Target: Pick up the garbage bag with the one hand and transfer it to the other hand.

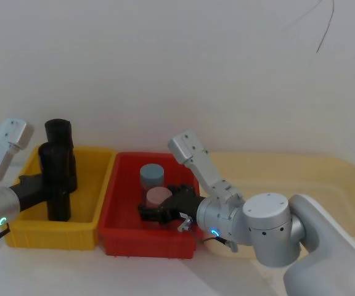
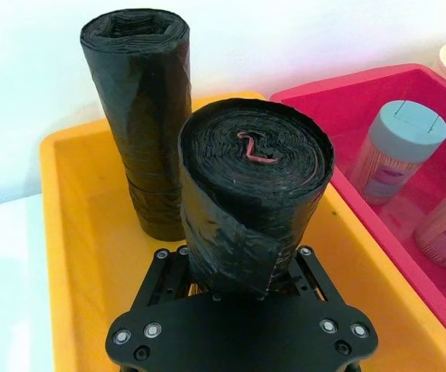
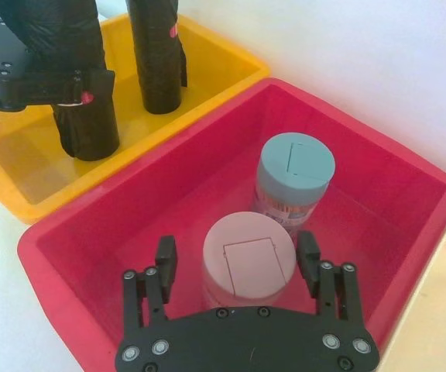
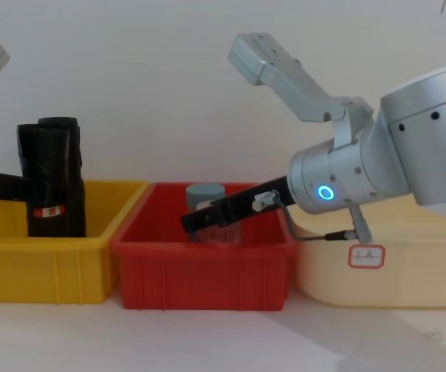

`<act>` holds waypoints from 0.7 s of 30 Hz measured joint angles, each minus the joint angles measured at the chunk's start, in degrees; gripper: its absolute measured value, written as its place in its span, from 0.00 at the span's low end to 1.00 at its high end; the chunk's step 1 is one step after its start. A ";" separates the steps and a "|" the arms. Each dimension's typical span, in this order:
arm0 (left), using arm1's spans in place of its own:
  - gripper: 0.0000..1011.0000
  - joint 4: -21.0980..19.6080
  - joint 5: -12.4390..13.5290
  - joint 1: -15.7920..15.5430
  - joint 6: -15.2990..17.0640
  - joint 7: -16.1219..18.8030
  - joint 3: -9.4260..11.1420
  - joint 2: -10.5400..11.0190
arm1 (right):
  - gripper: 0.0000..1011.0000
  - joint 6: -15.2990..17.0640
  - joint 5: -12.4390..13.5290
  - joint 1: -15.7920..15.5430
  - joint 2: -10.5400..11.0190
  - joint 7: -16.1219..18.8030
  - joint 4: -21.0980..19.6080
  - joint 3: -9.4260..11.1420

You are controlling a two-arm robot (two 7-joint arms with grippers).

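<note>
While the left end effector (image 2: 235,257) is clamping the garbage bag (image 2: 254,186) low on its body, the roll is standing upright inside the yellow bin (image 1: 48,234), near the front wall. A second black roll (image 2: 142,116) is standing just behind it, toward that bin's back wall. Both rolls are sticking up above the yellow bin's rim. The right end effector (image 3: 237,248), fingers spread, is hovering over a pink-capped container (image 3: 248,271) in the red bin (image 3: 378,163) adjoining the yellow bin's right wall.

Plain white wall (image 1: 165,61) behind a white tabletop (image 1: 73,274)
</note>
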 joint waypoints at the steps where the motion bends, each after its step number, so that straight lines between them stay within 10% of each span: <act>1: 0.41 0.00 0.00 0.00 0.00 0.00 0.00 0.00 | 0.92 -0.10 -0.06 0.06 -0.07 0.01 0.15 0.00; 11: 0.41 0.00 0.00 0.00 0.00 0.00 0.00 0.00 | 0.66 -0.40 -0.28 0.33 -0.38 0.02 0.83 0.02; 21: 0.41 0.00 0.00 0.00 0.00 0.00 0.00 0.00 | 0.66 -0.57 -0.37 0.43 -0.50 0.02 1.16 0.02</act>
